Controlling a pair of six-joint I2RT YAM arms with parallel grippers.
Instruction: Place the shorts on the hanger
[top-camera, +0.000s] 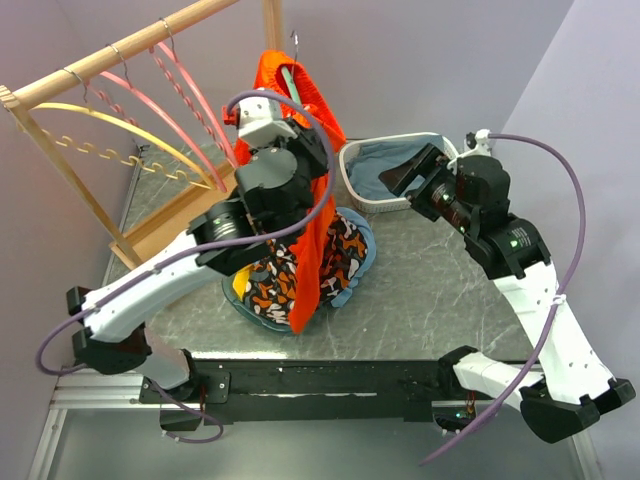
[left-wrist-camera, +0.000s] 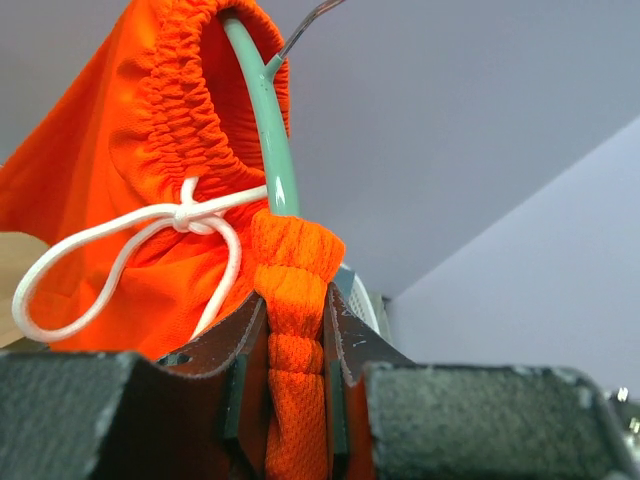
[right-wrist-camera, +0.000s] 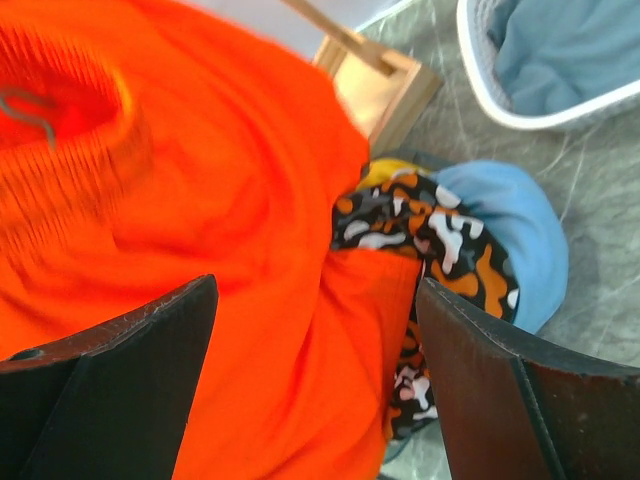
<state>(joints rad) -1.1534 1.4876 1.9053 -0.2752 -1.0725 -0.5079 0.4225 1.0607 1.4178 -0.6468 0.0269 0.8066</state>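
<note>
The orange-red shorts (top-camera: 312, 240) hang from the pale green hanger (top-camera: 288, 78), held up above the table. In the left wrist view the waistband (left-wrist-camera: 190, 90) wraps the green hanger bar (left-wrist-camera: 275, 150), with the white drawstring (left-wrist-camera: 120, 250) knotted beside it and the metal hook (left-wrist-camera: 305, 25) above. My left gripper (left-wrist-camera: 297, 340) is shut on a bunched fold of the shorts over the hanger's arm. My right gripper (top-camera: 412, 172) is open and empty, to the right of the shorts; its view shows the shorts (right-wrist-camera: 200, 220) beyond its fingers (right-wrist-camera: 150, 350).
A wooden rack (top-camera: 120, 60) at the back left holds pink hangers (top-camera: 175, 90) and a yellow hanger (top-camera: 110, 125). A white basket (top-camera: 360, 185) with blue-grey cloth stands at the back. A black-orange-white patterned garment (top-camera: 275, 285) on blue cloth lies under the shorts.
</note>
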